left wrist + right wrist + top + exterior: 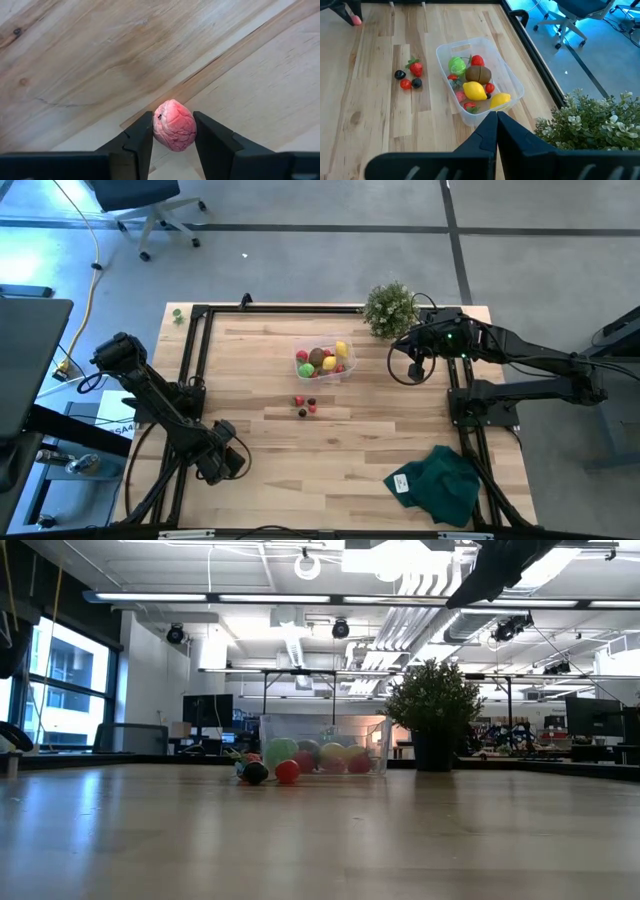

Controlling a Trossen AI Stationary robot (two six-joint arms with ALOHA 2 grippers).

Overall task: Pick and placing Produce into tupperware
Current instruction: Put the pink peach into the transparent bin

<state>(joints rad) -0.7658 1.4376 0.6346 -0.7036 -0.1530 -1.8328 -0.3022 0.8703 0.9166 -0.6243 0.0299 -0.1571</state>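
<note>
Pincer on the left arm (226,460), low near the surface's front-left edge, closed around a small pink-red fruit (174,125) gripped between its two fingers (137,142), as the wrist view shows. From it the tupperware (345,372) lies toward 1 o'clock in the high view, past mid-surface, already holding a lemon (475,90), a green ball (456,65), a brown kiwi-like oval (478,74) and red pieces. Bare wooden surface (300,470) between them gives open room. Loose berries (305,404), red and dark, sit just at the container's 7 o'clock, close to the likely carry path. Farther right, the right pincer (496,125) hangs with fingers pressed together, empty, at the container's 3 o'clock, the nearer arm. A potted plant (388,308) stands at the back edge; a dark green cloth (440,483) lies front-right
</note>
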